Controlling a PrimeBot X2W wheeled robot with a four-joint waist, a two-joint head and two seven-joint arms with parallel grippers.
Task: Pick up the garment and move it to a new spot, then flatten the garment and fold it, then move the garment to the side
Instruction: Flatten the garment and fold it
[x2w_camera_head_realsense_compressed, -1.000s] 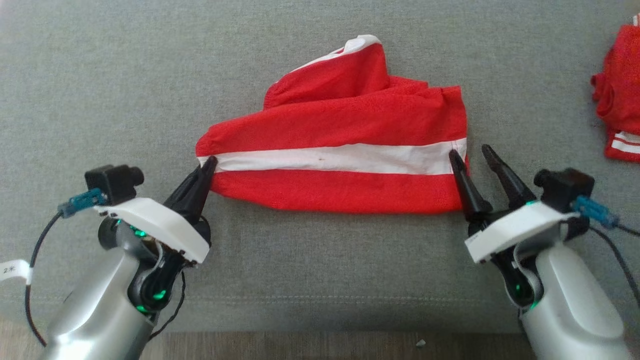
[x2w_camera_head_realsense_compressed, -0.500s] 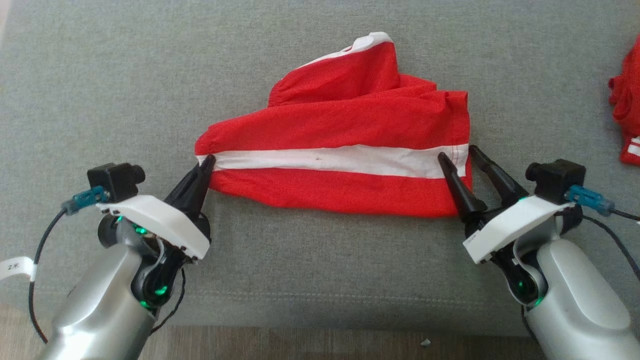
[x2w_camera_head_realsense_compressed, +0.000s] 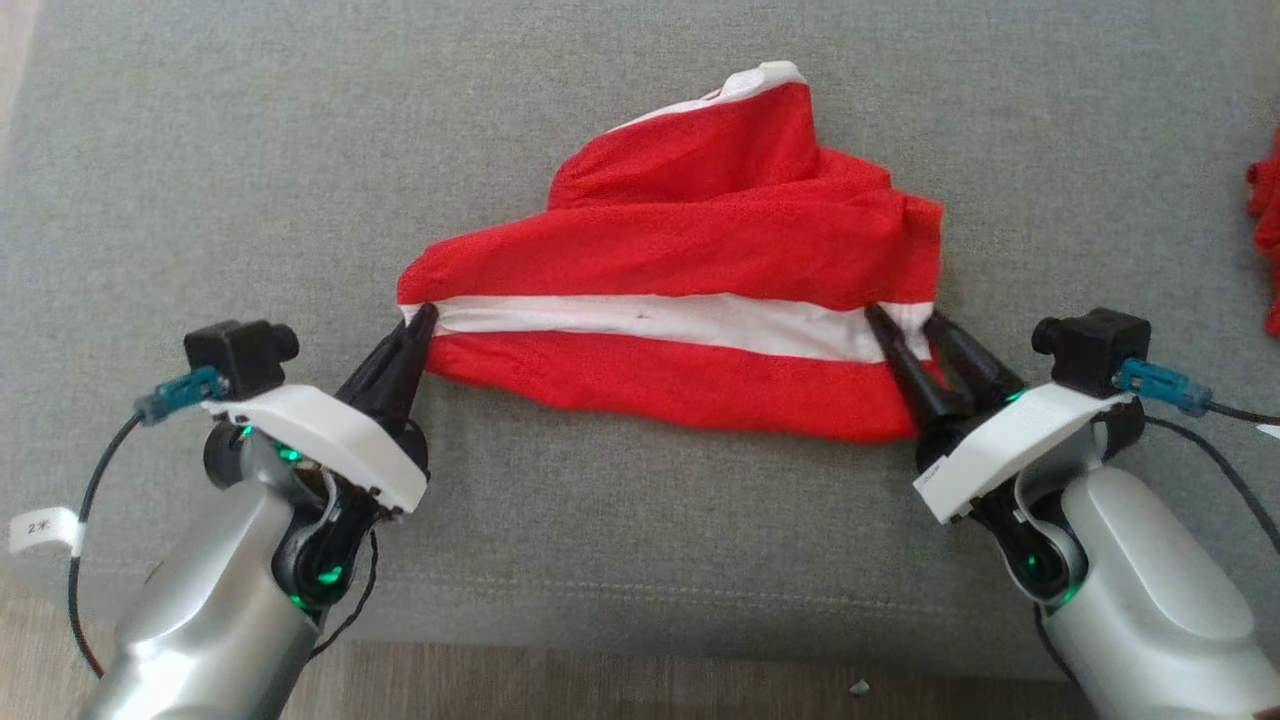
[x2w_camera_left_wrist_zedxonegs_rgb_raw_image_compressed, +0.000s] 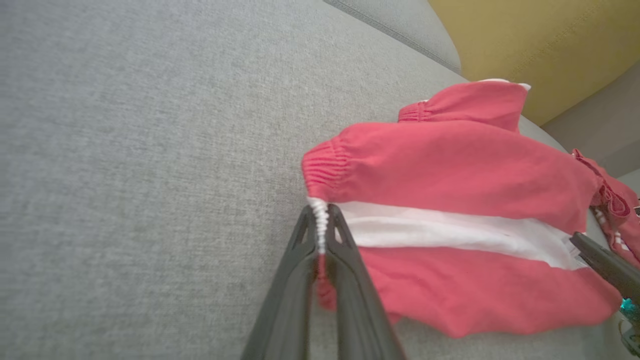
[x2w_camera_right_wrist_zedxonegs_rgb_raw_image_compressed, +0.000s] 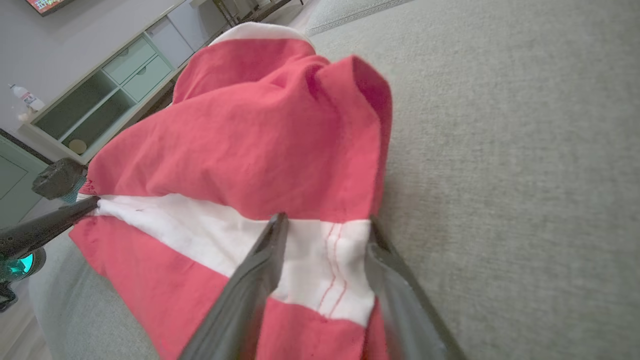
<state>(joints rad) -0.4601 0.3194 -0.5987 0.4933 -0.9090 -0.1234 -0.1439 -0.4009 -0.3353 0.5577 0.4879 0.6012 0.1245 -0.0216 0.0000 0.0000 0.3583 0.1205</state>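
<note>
Since 1 s ago the R gripper (x2w_camera_head_realsense_compressed: 903, 318) has slid in over the right end of the garment (x2w_camera_head_realsense_compressed: 690, 250) & its fingers have narrowed. Then one finger sat at the cloth edge w/ the other out over bare grey; now both tips lie on the white band. Head cam has also shifted a bit, so the second red garment (x2w_camera_head_realsense_compressed: 1268, 230) sits closer to the right edge of that view. That's a cam move, not the cloth moving.

R gripper's fingers are apart, not pinched. Its wrist view shows the white band & its red stitching btwn the two tips. L gripper (x2w_camera_head_realsense_compressed: 422, 318) is clamped tight on the garment's left end, right at the white band. Its wrist view shows the gathered white edge squeezed btwn the two fingers.

Garment lies bunched on the grey cushion (x2w_camera_head_realsense_compressed: 640, 540), approx centre of head view, spanning btwn the two grippers. It's red above & below one long white band, w/ a hump topped by white trim at the far side & ribbed gathers at the left end. Second red garment is well apart, far right. A wood floor strip (x2w_camera_head_realsense_compressed: 600, 700) runs along the cushion's near edge.
</note>
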